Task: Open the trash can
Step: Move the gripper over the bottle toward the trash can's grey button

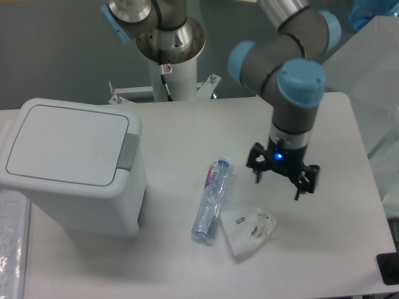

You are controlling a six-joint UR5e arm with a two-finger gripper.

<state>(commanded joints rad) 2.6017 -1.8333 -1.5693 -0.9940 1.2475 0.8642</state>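
Observation:
The trash can [72, 165] is a large boxy white bin at the left of the table. Its flat white lid [65, 143] is down, and a grey push-button tab [129, 151] sits at the lid's right edge. My gripper [278, 182] hangs open and empty above the table, right of centre. It is well to the right of the bin and just above and right of a crumpled clear wrapper.
A clear plastic bottle [212, 199] with a blue cap lies on the table between the bin and the gripper. A crumpled clear wrapper [249, 229] lies beside the bottle's lower end. The arm's base post [168, 59] stands at the back.

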